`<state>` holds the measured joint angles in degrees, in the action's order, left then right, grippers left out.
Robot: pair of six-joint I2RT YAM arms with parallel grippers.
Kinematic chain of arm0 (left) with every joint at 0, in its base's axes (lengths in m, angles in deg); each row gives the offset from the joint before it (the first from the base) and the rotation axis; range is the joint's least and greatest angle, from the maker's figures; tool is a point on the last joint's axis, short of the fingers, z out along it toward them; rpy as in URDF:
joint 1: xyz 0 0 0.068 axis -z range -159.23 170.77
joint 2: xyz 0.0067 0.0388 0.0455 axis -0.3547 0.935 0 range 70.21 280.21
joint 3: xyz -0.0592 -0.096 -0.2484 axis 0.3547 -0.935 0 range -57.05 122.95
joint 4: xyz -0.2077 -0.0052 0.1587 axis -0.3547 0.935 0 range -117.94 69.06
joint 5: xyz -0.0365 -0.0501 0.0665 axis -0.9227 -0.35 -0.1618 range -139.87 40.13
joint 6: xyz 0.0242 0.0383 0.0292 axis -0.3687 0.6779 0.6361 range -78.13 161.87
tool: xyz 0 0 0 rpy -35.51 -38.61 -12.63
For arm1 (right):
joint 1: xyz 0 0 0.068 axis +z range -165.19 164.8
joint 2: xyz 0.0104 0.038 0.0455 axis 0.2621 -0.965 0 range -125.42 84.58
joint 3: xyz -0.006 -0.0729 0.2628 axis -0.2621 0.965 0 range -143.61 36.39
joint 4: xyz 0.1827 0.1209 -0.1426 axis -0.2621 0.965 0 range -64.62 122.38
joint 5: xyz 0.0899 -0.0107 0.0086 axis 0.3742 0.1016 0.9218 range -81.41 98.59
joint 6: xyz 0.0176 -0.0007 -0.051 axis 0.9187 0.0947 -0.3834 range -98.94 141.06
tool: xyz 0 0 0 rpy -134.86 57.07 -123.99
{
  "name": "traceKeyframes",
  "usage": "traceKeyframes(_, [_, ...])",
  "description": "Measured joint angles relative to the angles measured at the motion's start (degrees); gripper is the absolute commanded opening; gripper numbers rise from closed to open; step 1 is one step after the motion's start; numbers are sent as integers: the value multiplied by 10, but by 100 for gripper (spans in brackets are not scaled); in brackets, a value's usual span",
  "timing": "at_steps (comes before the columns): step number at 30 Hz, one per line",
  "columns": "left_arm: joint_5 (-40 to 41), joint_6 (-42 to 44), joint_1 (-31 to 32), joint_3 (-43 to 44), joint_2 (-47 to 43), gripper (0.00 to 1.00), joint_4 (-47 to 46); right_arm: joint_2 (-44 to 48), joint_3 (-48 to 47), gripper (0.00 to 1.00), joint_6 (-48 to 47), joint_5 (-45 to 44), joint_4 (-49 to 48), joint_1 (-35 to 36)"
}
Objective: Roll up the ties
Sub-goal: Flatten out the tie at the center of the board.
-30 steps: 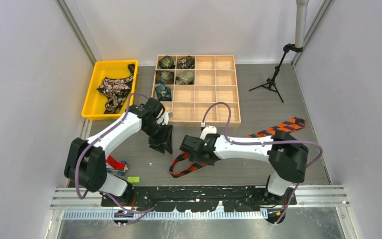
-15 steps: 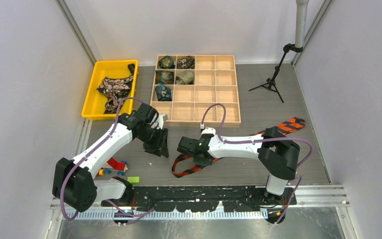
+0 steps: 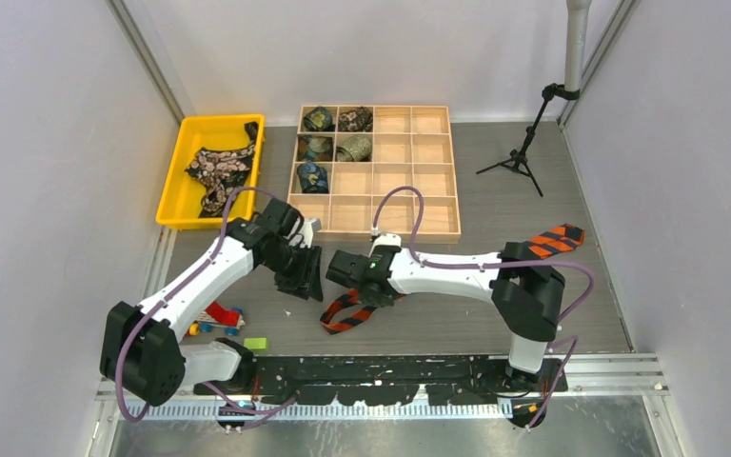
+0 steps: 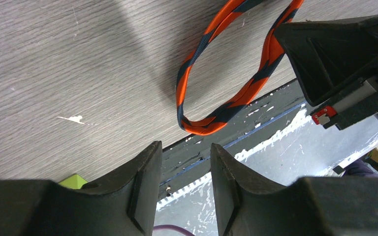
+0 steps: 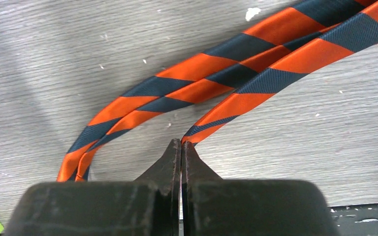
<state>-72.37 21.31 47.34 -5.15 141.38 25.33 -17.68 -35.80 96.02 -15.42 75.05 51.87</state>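
Striped tie (image 3: pixel 345 314) position: it lies on the worktop (image 3: pixel 457 324), folded into a loop at its near-left end. Its long axis runs from that loop toward the right and slightly far, passing under the right arm (image 3: pixel 438 276), and its broad end rests near the right wall.

Right arm: the jaws are pressed together at the loop. In the wrist view one strand narrows straight into the tips, so it appears to be pinched there. The second, doubled strand lies just left of the tips and is not held.

Left arm (image 3: pixel 219 267): the jaws are spread with nothing between them. They hang just left of the loop, apart from it, pointing toward the near edge.

Governing relation: the right arm is at the tie and the left is beside it. Because the length trails off to the right of the pinch, a roll would likely have to travel along that axis.

Other ties: five rolls occupy the far-left cells of the wooden tray (image 3: pixel 428 231). A flowered tie (image 3: pixel 214 171) lies unrolled in the yellow bin (image 3: pixel 173 190).
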Motion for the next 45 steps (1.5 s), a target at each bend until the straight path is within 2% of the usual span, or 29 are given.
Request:
traceKeyframes(16, [-2, 0, 0, -2, -12, 44, -3, -79, -68, 0, -42, 2, 5, -29])
traceKeyframes(24, [-7, 0, 0, -2, -13, 44, -3, -95, -71, 6, -61, 27, -6, -55])
traceKeyframes(45, [-15, -14, 0, -2, 6, 43, -2, -126, -127, 8, -90, 59, -11, -72])
